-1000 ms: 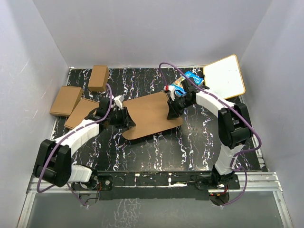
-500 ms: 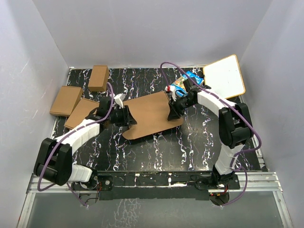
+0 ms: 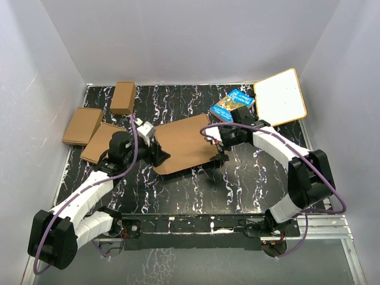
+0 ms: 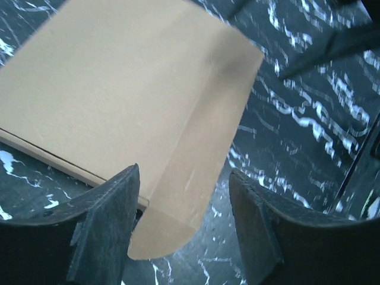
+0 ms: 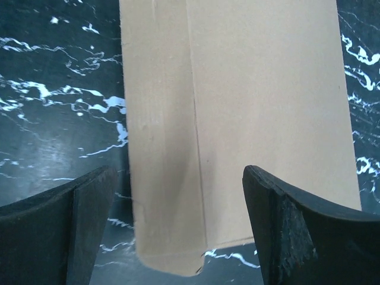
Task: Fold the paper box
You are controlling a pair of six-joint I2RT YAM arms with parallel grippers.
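The paper box (image 3: 185,142) lies flat on the black marbled table (image 3: 249,178), a closed brown cardboard piece with a rounded flap at its near edge. My left gripper (image 3: 159,155) is at its near left corner, open. In the left wrist view the rounded flap (image 4: 178,196) lies below and between the spread fingers (image 4: 107,225), free of the right one. My right gripper (image 3: 221,157) hovers at the box's near right corner. Its wrist view has the box's end (image 5: 178,178) under wide-open fingers (image 5: 303,231), which grip nothing.
Three smaller folded brown boxes (image 3: 82,124) (image 3: 123,97) (image 3: 101,141) sit at the far left. A blue book (image 3: 233,104) and a white board (image 3: 280,96) lie at the far right. Grey walls close in the table on three sides.
Both grippers have opened and let go of the box's edges. The right arm has drawn back toward the near side, uncovering the blue book. The left gripper has risen a little.
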